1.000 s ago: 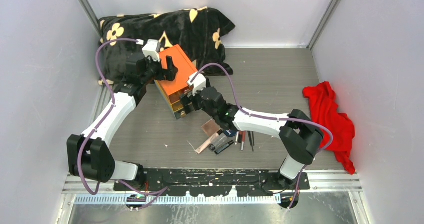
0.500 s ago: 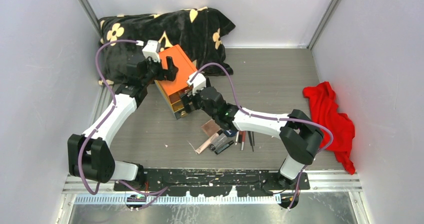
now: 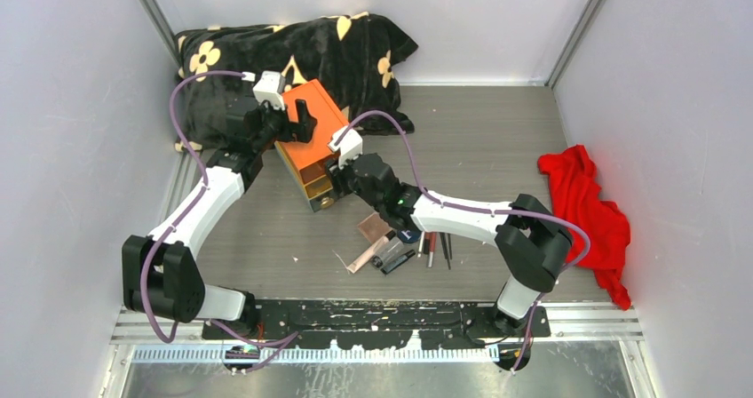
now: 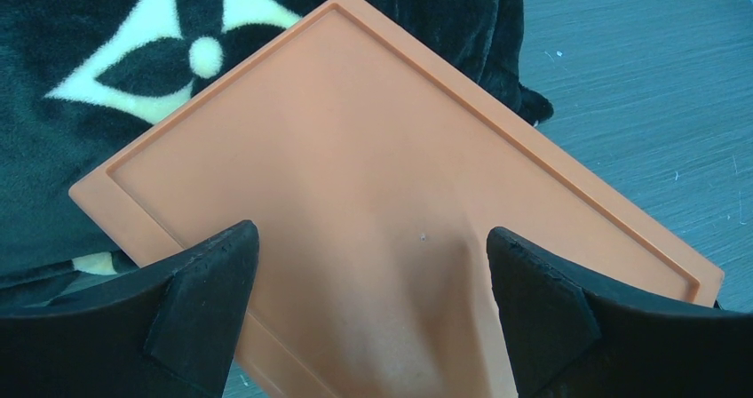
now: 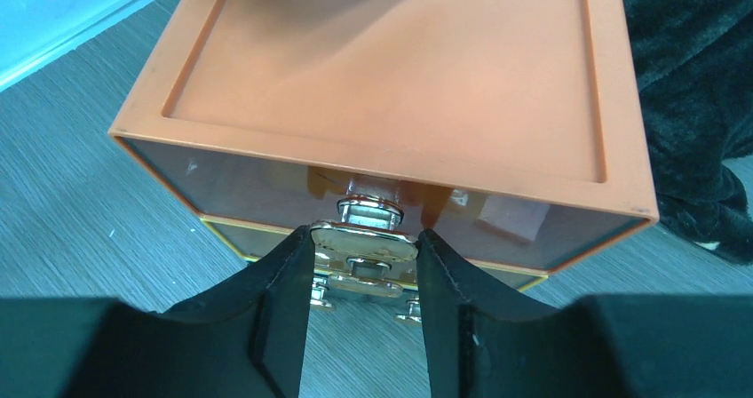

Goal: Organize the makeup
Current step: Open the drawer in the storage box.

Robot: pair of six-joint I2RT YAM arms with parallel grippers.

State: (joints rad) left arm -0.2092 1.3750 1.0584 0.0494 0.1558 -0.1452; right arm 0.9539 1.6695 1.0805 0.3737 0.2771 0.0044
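The makeup [image 3: 395, 245] lies loose on the table in front of the orange box [image 3: 311, 145]: a pink compact [image 3: 374, 229], dark tubes [image 3: 398, 260] and thin pencils [image 3: 437, 247]. My right gripper [image 5: 365, 235] is at the box's front, and both fingers press the sides of the top drawer's metal handle [image 5: 355, 247]. In the top view this gripper [image 3: 330, 187] meets the clear drawers. My left gripper [image 4: 368, 247] stands open over the orange lid [image 4: 382, 149], at the box's back end [image 3: 297, 118]. Nothing is between its fingers.
A black pillow with cream flowers [image 3: 293, 51] lies behind the box, against the back wall. A red cloth [image 3: 586, 207] is heaped at the right wall. Grey walls close in the table on three sides.
My right gripper's fingers have closed in from wide open onto the drawer handle, and the wrist has edged slightly toward the box. The left arm has not moved.
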